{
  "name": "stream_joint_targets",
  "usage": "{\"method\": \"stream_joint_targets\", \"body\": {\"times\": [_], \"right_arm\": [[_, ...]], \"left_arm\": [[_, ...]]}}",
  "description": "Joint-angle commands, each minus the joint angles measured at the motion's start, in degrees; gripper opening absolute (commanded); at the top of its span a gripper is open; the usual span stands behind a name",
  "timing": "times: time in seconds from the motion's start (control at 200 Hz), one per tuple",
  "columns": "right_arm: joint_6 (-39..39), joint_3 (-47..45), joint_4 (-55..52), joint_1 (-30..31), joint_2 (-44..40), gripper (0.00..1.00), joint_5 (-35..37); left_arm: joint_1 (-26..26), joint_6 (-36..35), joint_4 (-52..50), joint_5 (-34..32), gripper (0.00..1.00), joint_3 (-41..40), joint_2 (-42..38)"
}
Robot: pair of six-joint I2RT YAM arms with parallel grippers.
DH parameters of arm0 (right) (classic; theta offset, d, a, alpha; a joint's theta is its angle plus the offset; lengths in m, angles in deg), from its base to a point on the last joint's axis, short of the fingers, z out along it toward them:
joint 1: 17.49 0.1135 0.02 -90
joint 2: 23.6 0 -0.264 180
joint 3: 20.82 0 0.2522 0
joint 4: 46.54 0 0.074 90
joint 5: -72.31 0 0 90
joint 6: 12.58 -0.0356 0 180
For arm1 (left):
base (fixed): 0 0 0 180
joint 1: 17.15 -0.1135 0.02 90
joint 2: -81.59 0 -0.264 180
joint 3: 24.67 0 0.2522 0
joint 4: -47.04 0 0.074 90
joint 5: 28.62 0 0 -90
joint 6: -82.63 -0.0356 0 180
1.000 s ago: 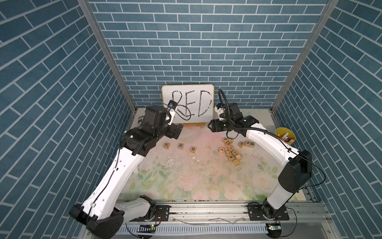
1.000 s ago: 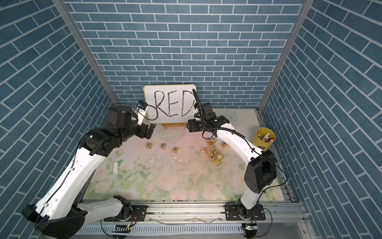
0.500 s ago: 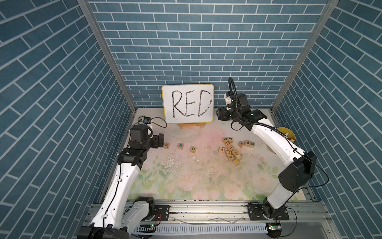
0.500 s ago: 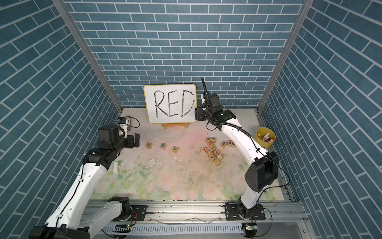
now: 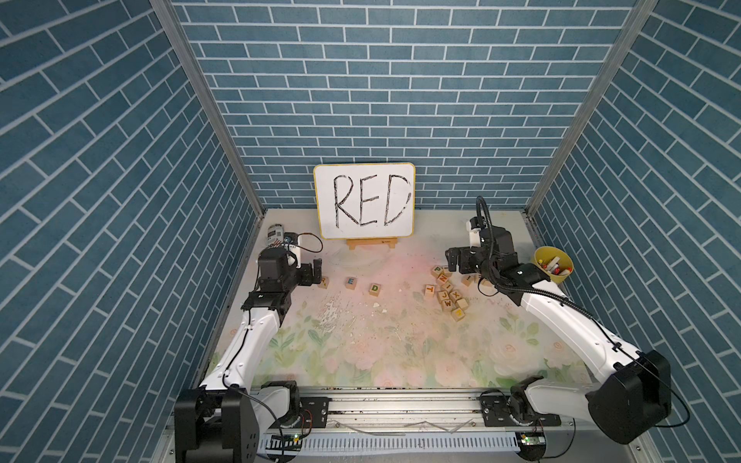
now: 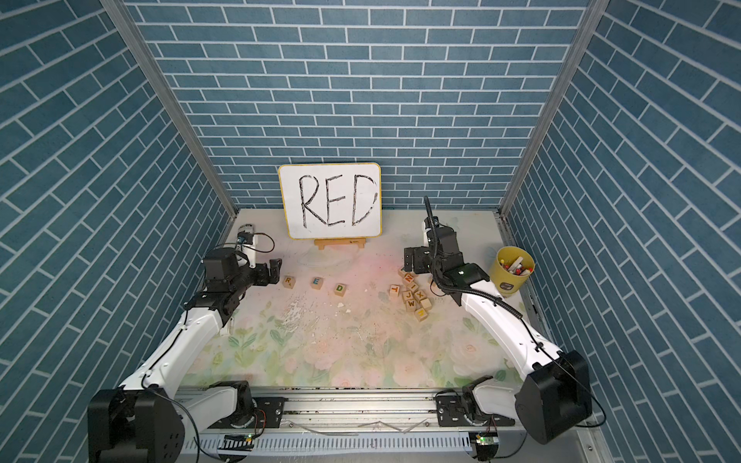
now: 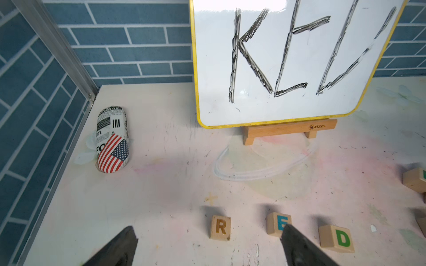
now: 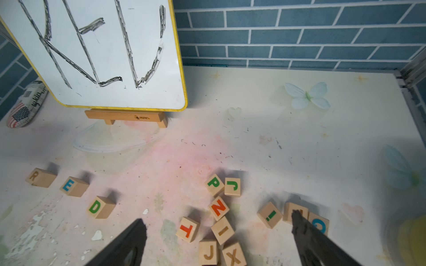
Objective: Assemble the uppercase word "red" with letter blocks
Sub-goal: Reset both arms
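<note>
Three letter blocks in a row on the counter (image 5: 401, 360), ahead of the white board (image 5: 364, 200) with RED written on it: R block (image 7: 220, 227), E block (image 7: 277, 223) and D block (image 7: 336, 238), each standing apart from its neighbour, letters facing up. Same row in both top views, R block (image 6: 288, 282) nearest the left gripper (image 6: 268, 272), then E (image 6: 316, 282), then D (image 6: 340, 289). Left fingers (image 7: 115, 246) spread wide and empty, above the counter just beside the R block, touching none of the three. Right gripper (image 5: 455, 260) likewise spread wide, holding nothing, over the far edge of a loose cluster of spare blocks (image 8: 219, 221) showing P, J, N, T, I, X and others; one right finger (image 8: 306, 232) in front of a block whose letter cannot be read. Yellow cup (image 5: 554, 264) of markers at the counter's right side. Printed can (image 7: 111, 140) lying on its side near the left rear corner.
</note>
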Motion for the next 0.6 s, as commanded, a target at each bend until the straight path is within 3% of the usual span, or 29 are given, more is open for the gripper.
{"method": "stream_joint_targets", "body": {"times": [0.0, 0.145, 0.295, 0.43, 0.595], "right_arm": [[2.92, -6.71, 7.65, -0.82, -3.4, 0.99, 3.23], [-2.25, -21.88, 25.0, -2.22, -12.54, 0.99, 4.56], [-0.25, -22.35, 20.82, -2.82, -15.87, 0.99, 7.68], [-2.17, -27.34, 26.72, -3.71, -20.8, 0.99, 10.34], [-2.2, -26.75, 24.64, -5.23, -18.58, 0.99, 9.67]], "left_arm": [[0.48, -4.08, 5.0, 2.32, 0.99, -0.91, 1.48], [4.52, -8.65, 8.18, 0.85, 0.99, -3.38, 3.13], [4.71, -8.31, 12.0, -0.45, 0.99, -4.67, 4.26], [4.69, -8.13, 16.98, -2.67, 0.99, -6.75, 6.17], [4.69, -7.87, 26.29, -3.48, 0.99, -10.84, 9.88]]}}
